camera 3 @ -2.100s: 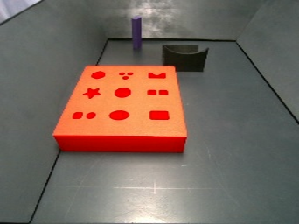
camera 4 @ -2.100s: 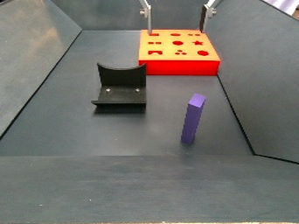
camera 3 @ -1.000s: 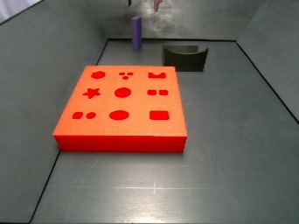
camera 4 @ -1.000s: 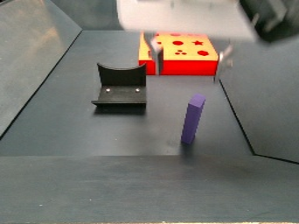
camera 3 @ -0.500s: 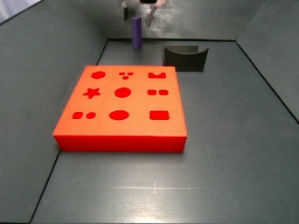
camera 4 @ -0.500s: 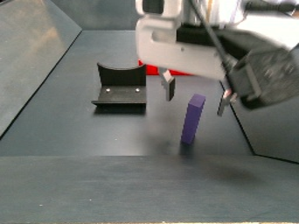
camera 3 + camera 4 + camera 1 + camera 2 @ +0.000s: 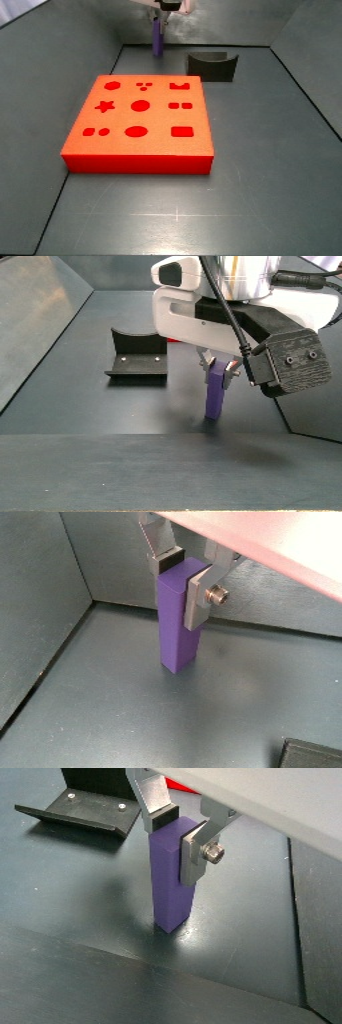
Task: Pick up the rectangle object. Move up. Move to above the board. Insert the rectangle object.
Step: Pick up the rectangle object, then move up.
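Matte purple rectangle object [image 7: 178,622] stands between silver tool [image 7: 187,580] plates.

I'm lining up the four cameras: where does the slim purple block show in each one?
Wrist view: slim purple block centre, upright between the tool's fingers.
Wrist view: centre.
Side view: far top, beyond the red-orange board.
Side view: centre-right, under the arm.
Shared landmark: dark grey U-shaped holder, only an edge in the first.

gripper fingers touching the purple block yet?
Yes. In both wrist views the gripper straddles the rectangle object top, a finger flush alongside, and neither shows a gap.
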Controlling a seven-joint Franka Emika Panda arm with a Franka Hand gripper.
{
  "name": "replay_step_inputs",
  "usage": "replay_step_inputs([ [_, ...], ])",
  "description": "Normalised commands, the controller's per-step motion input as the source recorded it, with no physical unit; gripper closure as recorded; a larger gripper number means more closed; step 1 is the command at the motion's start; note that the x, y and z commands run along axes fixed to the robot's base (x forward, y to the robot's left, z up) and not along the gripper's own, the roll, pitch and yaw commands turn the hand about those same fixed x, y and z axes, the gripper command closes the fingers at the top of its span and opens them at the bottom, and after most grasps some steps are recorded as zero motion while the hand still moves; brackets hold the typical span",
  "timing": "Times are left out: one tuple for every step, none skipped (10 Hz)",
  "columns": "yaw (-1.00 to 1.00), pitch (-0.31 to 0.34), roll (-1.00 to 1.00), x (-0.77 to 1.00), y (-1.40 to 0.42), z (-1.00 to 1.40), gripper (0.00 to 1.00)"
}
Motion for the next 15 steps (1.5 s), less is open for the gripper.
replay_step_inputs([
  [0.00,0.000,0.00,0.00,0.00,0.00,1.00],
  [0.00,0.000,0.00,0.00,0.00,0.00,1.00],
  [0.00,0.000,0.00,0.00,0.00,0.00,1.00],
  [0.00,0.000,0.00,0.00,0.00,0.00,1.00],
  [0.00,0.000,0.00,0.00,0.00,0.00,1.00],
  [0.00,0.000,0.00,0.00,0.00,0.00,1.00],
  [0.00,0.000,0.00,0.00,0.00,0.00,1.00],
  [0.00,0.000,0.00,0.00,0.00,0.00,1.00],
  [0.00,0.000,0.00,0.00,0.00,0.00,1.00],
  [0.00,0.000,0.00,0.00,0.00,0.83,1.00],
  [-0.02,0.047,-0.01,-0.09,0.02,0.76,1.00],
  [-0.02,0.064,0.01,-0.09,0.01,0.62,1.00],
  [-0.02,0.066,0.02,-0.07,0.01,0.53,1.00],
  [-0.02,0.076,0.04,-0.04,0.01,0.34,1.00],
  [-0.01,0.078,0.05,-0.03,0.00,0.18,1.00],
])
